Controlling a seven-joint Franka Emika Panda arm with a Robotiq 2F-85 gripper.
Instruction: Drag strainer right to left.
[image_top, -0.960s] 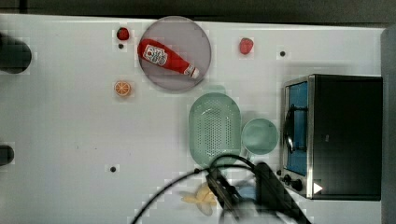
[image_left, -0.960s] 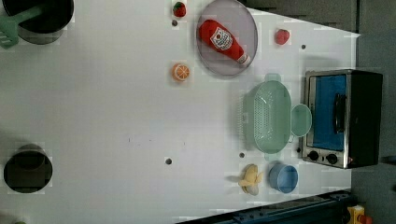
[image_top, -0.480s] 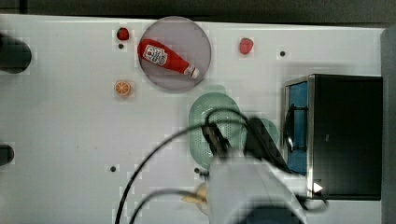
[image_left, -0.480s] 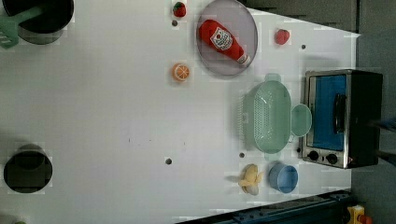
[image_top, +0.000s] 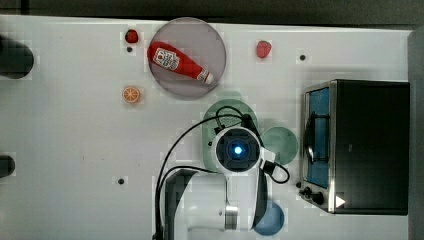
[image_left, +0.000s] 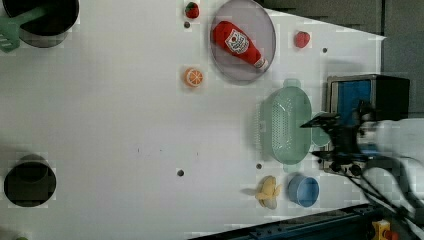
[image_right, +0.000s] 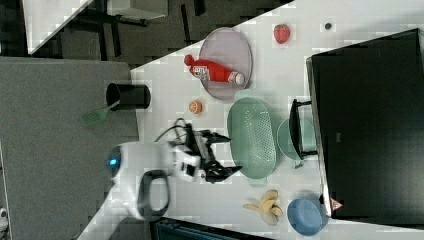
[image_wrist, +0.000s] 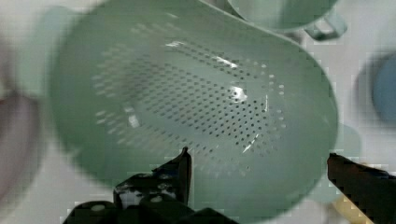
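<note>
The strainer (image_left: 285, 125) is a pale mint-green oval colander with a grid of small holes, resting on the white table beside the toaster oven. In the top view my arm hangs over it, and part of the strainer (image_top: 230, 101) shows past the wrist. My gripper (image_wrist: 258, 155) is open and holds nothing, with the strainer (image_wrist: 196, 102) spread beneath its two fingers. The gripper (image_right: 227, 154) hovers near the strainer (image_right: 252, 137) in the right view. In the left view the gripper (image_left: 317, 139) is at the strainer's right rim.
A mint-green mug (image_right: 295, 137) sits between the strainer and the black toaster oven (image_right: 370, 120). A blue bowl (image_left: 302, 190) and a banana (image_left: 267, 192) lie close by. Also on the table are a plate (image_top: 172, 37) holding a ketchup bottle (image_top: 177, 62), an orange slice (image_top: 131, 94) and strawberries (image_top: 263, 49).
My arm has swung in from the top view's bottom edge to hang over the strainer, and it has entered the left view from the right. The strainer has not moved.
</note>
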